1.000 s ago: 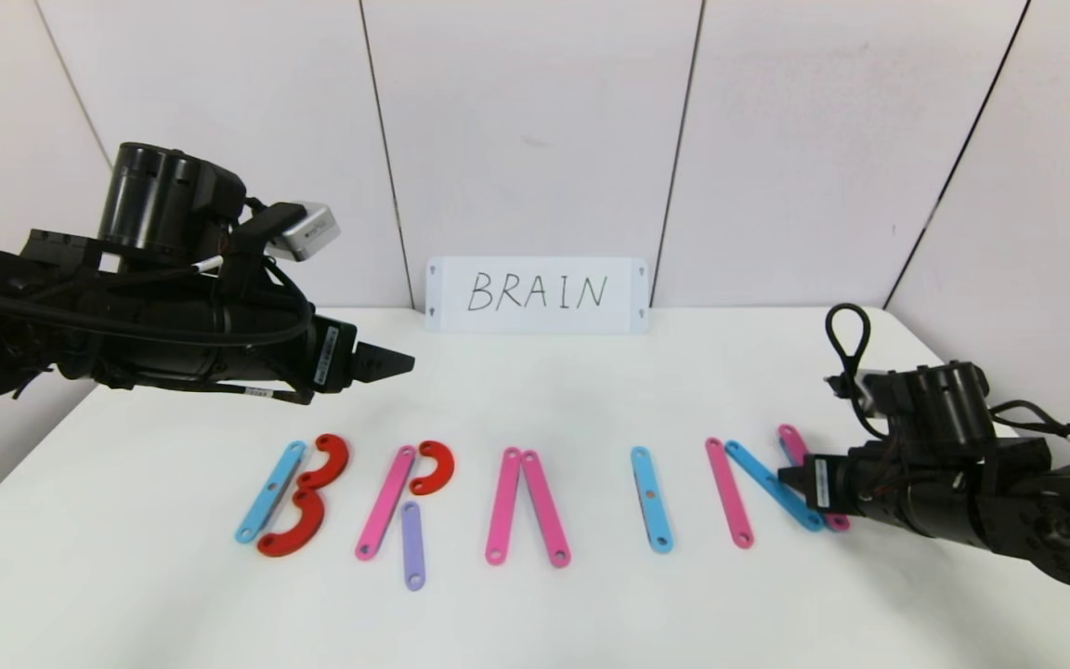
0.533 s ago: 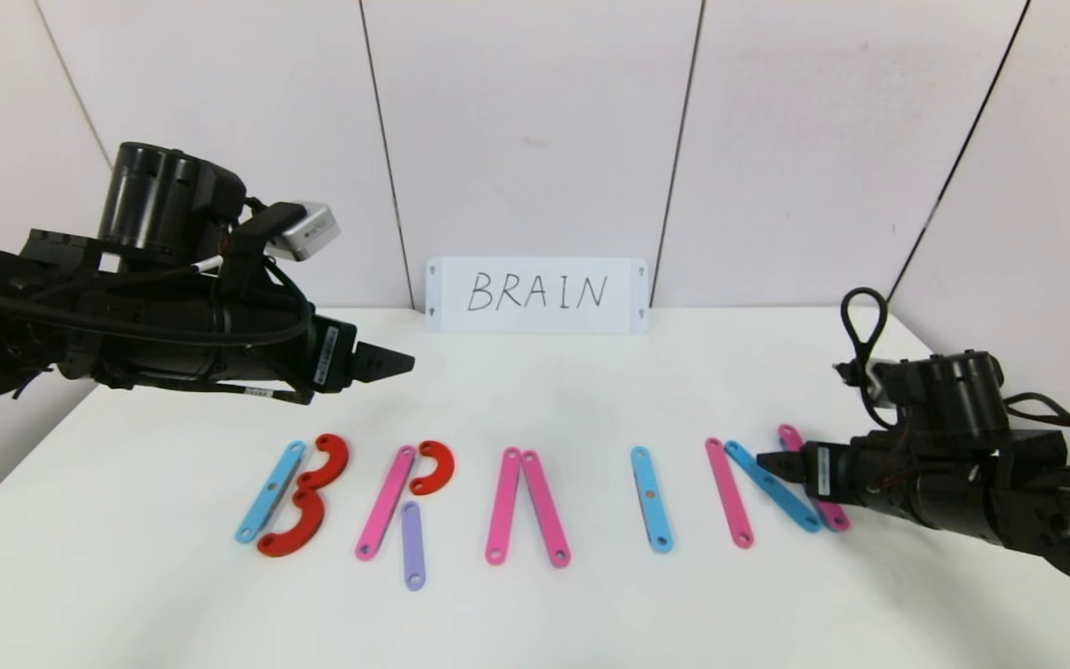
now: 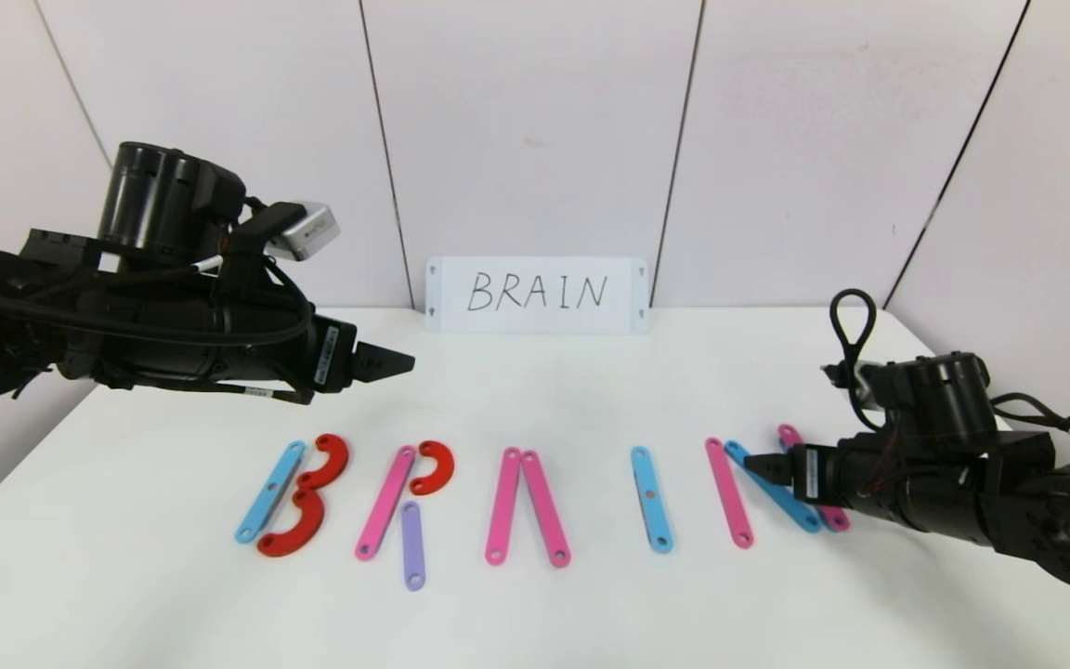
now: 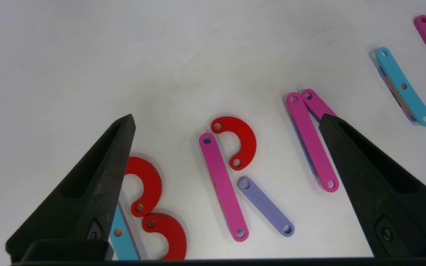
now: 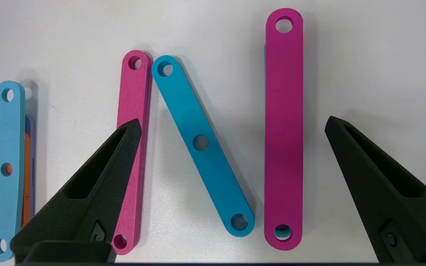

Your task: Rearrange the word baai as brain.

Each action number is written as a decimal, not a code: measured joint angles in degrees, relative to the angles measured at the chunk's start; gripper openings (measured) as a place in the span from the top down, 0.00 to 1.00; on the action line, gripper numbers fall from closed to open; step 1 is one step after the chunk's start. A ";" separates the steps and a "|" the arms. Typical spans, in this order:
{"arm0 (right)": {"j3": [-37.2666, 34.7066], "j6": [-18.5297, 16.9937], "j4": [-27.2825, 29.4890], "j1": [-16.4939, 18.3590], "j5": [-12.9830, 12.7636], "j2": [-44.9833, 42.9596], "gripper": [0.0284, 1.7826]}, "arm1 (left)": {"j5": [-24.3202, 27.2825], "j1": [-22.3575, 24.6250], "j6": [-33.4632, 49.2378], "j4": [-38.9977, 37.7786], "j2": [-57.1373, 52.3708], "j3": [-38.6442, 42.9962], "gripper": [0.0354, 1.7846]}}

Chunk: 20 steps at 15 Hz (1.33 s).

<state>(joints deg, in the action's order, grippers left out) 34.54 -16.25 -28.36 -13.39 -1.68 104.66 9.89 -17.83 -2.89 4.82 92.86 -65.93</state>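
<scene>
The coloured strips on the white table (image 3: 591, 400) read brain, not baai. B is a blue strip (image 3: 270, 492) with two red curves (image 3: 326, 462). R is a pink strip (image 4: 222, 184), a red curve (image 4: 240, 140) and a purple strip (image 4: 266, 207). A is two pink strips (image 3: 504, 505), and I is one blue strip (image 3: 651, 499). N is a pink strip (image 5: 135, 147), a slanted blue strip (image 5: 202, 144) and a second pink strip (image 5: 284, 129). My right gripper (image 3: 758, 463) (image 5: 233, 120) hovers open over the N, holding nothing. My left gripper (image 3: 396, 362) (image 4: 227, 117) hangs open above B and R.
A white card (image 3: 536, 294) handwritten "BRAIN" leans against the back wall. Wall panels close the table at the back and right. Bare table lies in front of the letters and between them and the card.
My right gripper has slid left over the N's strips, its tip now above the slanted blue one. The strips lie where they were. The left arm has not moved.
</scene>
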 joint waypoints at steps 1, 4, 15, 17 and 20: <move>0.00 -0.56 -0.02 -0.22 0.01 -0.16 0.02 | 0.00 0.00 0.02 0.00 -0.02 0.00 0.03; -0.02 -1.90 -0.02 -1.16 0.01 -0.48 0.02 | -0.02 0.00 0.02 -0.02 -0.11 0.00 0.03; -0.56 -0.34 1.12 -1.50 -0.79 -8.13 0.02 | -0.11 0.00 0.02 0.00 -1.34 0.05 0.03; -0.61 0.73 3.33 -1.16 -0.84 -12.85 0.02 | -0.52 0.04 0.02 0.02 -2.86 0.68 0.03; -0.67 1.49 10.17 -0.96 -0.85 -21.61 0.02 | -0.77 0.09 0.05 -0.02 -7.91 4.00 0.03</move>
<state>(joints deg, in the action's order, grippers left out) 33.87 -14.76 -18.19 -14.35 -2.54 83.04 9.12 -17.75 -2.84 4.79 84.94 -61.93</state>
